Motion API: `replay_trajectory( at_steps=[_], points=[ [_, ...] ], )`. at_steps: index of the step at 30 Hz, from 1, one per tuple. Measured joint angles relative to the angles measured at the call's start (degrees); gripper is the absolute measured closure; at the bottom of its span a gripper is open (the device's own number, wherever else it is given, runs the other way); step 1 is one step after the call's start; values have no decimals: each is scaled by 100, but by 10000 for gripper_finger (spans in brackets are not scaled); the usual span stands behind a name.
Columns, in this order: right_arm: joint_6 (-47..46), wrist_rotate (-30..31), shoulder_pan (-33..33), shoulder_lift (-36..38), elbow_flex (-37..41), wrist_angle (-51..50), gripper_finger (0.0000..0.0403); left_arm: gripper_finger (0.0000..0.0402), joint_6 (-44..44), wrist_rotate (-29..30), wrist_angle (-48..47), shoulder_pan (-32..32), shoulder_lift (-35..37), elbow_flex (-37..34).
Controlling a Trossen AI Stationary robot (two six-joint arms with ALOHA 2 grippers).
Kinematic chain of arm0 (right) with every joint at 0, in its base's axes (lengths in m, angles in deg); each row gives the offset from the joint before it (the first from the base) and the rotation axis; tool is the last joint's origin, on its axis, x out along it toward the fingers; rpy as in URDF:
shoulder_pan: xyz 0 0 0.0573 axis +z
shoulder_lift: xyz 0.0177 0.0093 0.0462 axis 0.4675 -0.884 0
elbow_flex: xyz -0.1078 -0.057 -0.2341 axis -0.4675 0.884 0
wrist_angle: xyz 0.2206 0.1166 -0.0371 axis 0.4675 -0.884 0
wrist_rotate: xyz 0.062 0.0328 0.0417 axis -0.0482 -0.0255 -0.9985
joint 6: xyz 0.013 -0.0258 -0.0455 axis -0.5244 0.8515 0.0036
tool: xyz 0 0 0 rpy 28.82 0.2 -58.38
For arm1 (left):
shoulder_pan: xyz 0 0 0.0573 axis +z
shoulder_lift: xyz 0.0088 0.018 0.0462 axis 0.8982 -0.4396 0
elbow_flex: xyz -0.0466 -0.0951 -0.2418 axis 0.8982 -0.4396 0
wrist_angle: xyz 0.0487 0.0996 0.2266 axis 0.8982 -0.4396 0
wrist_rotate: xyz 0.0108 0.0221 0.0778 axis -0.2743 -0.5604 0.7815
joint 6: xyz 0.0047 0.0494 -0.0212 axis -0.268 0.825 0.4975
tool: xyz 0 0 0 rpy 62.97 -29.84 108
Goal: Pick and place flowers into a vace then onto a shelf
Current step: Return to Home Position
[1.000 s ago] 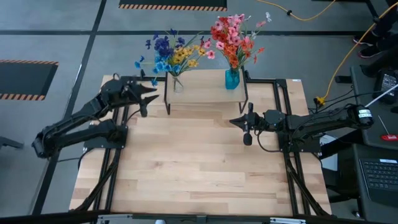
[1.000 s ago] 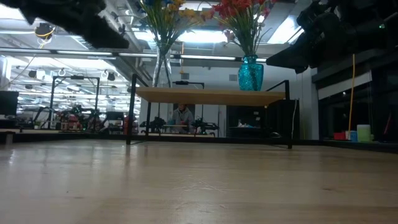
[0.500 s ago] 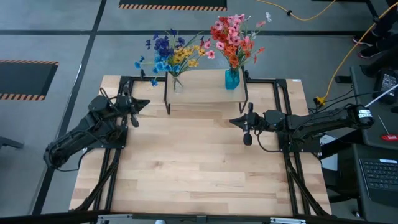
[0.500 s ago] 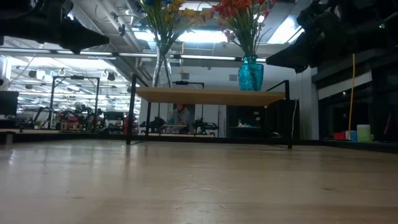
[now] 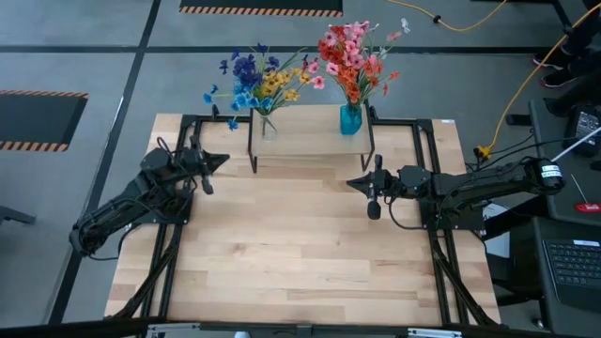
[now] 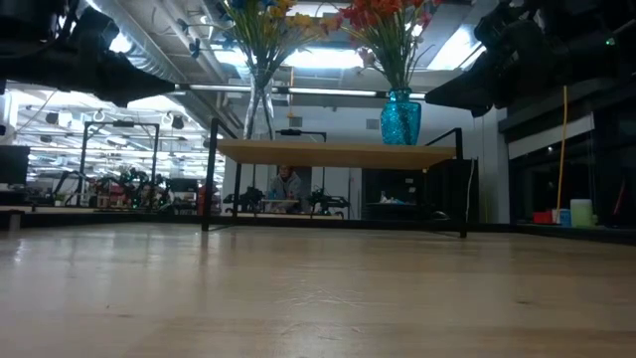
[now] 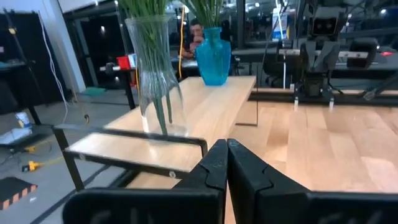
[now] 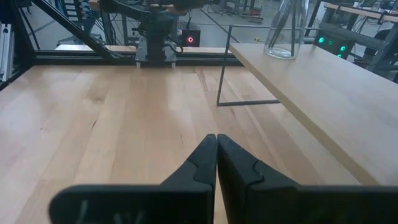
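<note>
Two bunches of flowers stand in vases on the shelf (image 5: 310, 139) at the table's far side. Blue and yellow flowers (image 5: 254, 83) are in a clear glass vase (image 5: 269, 128) on the shelf's left end. Red and pink flowers (image 5: 352, 56) are in a blue vase (image 5: 350, 119) on its right end. My left gripper (image 5: 222, 159) is shut and holds nothing, just left of the shelf, pointing at it. My right gripper (image 5: 350, 183) is shut and holds nothing, in front of the shelf's right end. The left wrist view shows both vases, clear (image 7: 152, 74) and blue (image 7: 213, 56).
Black metal frame rails (image 5: 174, 244) run along both sides of the wooden tabletop (image 5: 300, 253). The shelf's thin black legs (image 6: 211, 179) stand on the table. The tabletop's near half lies in front of both grippers. Cables and a keyboard (image 5: 573, 263) lie off the right edge.
My left gripper has drawn back from the shelf's left end toward the table's left and near edges, sinking as it went. Its fingers, spread at first, have shut on nothing. The vases and flowers have stayed where they were.
</note>
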Motion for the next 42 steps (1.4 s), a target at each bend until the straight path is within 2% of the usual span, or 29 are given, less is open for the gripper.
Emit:
replay_trajectory(
  at_steps=[9,17,29,37,42],
  points=[
    [-5,1,0,0,0,-23,386,400,-149,-36,240,-209,57,-30],
    [-145,-1,0,0,0,-21,386,400,-16,185,983,-587,84,-583],
    [-311,-1,2,0,0,-23,386,400,15,158,1062,-879,170,-758],
    [-304,-1,4,-172,0,5,386,400,-128,329,1137,-1362,170,-758],
    [-293,-1,4,-382,0,249,386,400,-179,774,1018,-1843,170,-758]
  ],
)
